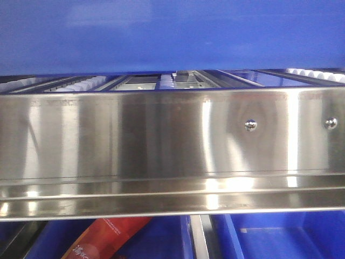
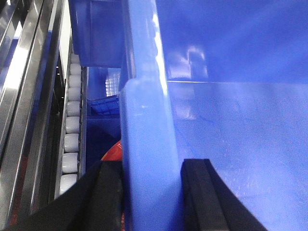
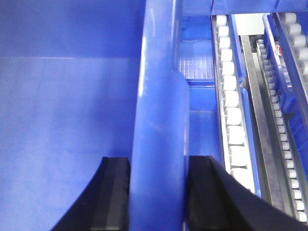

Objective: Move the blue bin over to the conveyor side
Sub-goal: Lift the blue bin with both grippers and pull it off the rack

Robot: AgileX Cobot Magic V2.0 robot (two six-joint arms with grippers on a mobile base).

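The blue bin (image 1: pixel 172 32) hangs just above the steel rail (image 1: pixel 161 140), its long side along it. The left gripper (image 2: pixel 153 192) and right gripper (image 3: pixel 159 192) each clench 1 opposite rim, wall between the jaws, so both arms must travel together.

glossy blue bin (image 3: pixel 72 120): empty, smooth inside, thick rounded rim upright

blue bin (image 1: pixel 172 32) above steel-railed roller tracks (image 1: pixel 81 83)
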